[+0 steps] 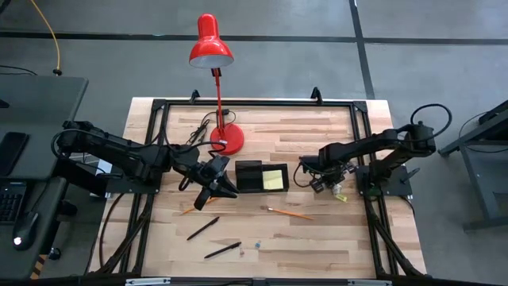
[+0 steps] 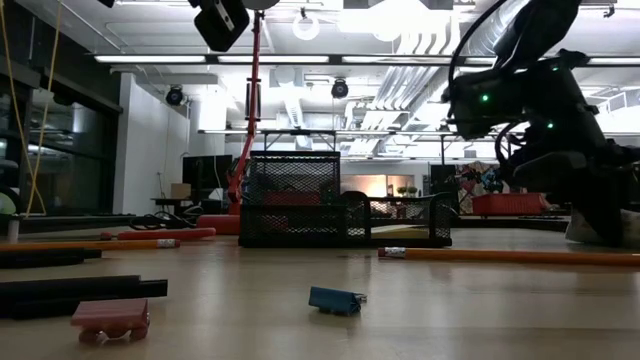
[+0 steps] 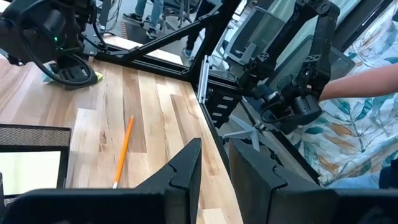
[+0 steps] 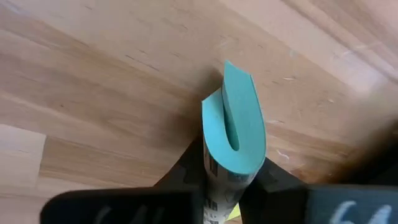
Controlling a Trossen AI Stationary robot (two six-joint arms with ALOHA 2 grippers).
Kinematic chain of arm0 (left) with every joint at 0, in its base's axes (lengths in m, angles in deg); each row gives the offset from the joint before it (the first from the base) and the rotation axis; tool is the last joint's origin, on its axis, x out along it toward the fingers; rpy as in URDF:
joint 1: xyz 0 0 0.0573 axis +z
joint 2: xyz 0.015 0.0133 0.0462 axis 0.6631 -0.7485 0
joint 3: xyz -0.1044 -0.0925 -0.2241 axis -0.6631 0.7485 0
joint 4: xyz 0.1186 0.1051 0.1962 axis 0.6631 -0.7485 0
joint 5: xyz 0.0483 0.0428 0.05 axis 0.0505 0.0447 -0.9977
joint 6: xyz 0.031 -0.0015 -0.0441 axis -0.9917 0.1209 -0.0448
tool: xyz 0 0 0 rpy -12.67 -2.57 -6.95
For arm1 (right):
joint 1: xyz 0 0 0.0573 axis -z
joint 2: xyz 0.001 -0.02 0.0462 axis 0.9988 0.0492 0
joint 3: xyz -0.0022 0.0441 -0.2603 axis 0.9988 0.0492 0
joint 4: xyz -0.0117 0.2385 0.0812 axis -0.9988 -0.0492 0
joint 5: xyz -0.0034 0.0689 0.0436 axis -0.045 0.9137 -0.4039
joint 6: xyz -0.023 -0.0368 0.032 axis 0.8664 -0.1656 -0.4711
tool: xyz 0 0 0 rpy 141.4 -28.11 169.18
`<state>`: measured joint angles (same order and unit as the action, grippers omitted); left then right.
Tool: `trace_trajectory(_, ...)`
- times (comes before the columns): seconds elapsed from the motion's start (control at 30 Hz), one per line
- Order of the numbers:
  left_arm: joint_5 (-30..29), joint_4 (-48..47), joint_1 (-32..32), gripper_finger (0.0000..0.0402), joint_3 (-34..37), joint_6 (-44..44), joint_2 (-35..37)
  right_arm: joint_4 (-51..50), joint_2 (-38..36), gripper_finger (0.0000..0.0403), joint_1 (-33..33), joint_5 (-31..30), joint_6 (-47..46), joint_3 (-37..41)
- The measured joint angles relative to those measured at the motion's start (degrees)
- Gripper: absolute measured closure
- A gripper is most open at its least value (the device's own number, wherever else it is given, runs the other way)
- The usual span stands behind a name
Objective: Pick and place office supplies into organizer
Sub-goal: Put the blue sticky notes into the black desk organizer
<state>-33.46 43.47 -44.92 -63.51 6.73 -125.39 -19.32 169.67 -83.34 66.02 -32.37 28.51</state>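
My right gripper (image 4: 230, 180) points down at the table right of the organizer (image 1: 252, 176) and is shut on a teal sticky-note pad (image 4: 236, 124). A yellow pad (image 1: 275, 179) lies in the organizer's right compartment. My left gripper (image 3: 214, 177) hovers just left of the organizer, its fingers a narrow gap apart with nothing between them. Two orange pencils (image 1: 290, 213) (image 1: 190, 210) and two black pens (image 1: 203, 229) (image 1: 222, 250) lie flat on the near half of the table. My right gripper pinches the teal pad between its two fingers (image 4: 189, 171), which come from above and point down. The pad is bent into a U, its open end (image 4: 239, 81) pointing toward the tabletop. Whether that end touches the wood, I cannot tell.
A red desk lamp (image 1: 225, 139) stands behind the organizer. A small blue clip (image 2: 335, 300) and a pink item (image 2: 110, 318) lie near the front edge. A yellow-green bit (image 1: 340, 195) lies by the right gripper. A person's arm (image 3: 360, 81) shows beyond the table's front edge.
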Motion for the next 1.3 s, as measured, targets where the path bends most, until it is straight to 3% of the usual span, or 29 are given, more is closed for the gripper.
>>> trace_trajectory(0.13, 0.1, 0.0, 0.0, 0.0328, 0.0, 0.0, 0.0, -0.4, -1.0, 0.0383, -0.4, -1.0, 0.0, -0.3)
trace_trajectory(0.33, -0.2, -0.1, 0.0, 0.0328, 0.0, 0.0, 0.0, 0.5, -7.1, 0.0384, -0.6, -9.8, -3.0, -3.6)
trace_trajectory(0.63, -0.6, -0.2, 0.0, 0.0328, 0.0, 0.6, 0.0, -2.0, -15.8, 0.0385, -2.7, -8.5, -6.1, -8.5)
trace_trajectory(0.87, -7.1, 0.7, 0.0, 0.0328, 0.0, 2.4, 0.0, 2.5, -22.8, 0.0385, -9.1, -16.8, -7.5, -15.9)
trace_trajectory(1.03, -10.5, 2.9, 0.0, 0.0327, 0.0, 8.4, -0.8, 12.6, -26.5, 0.0385, -14.9, -26.6, -5.4, -18.5)
trace_trajectory(1.2, -7.6, 12.7, 1.9, 0.0327, 0.0, 14.2, -2.1, 32.4, -27.9, 0.0385, -19.3, -30.7, 1.4, -18.7)
trace_trajectory(1.3, -3.7, 16.5, 4.5, 0.0327, 0.0, 15.0, -3.3, 39.0, -27.3, 0.0385, -21.1, -30.5, 4.1, -18.7)
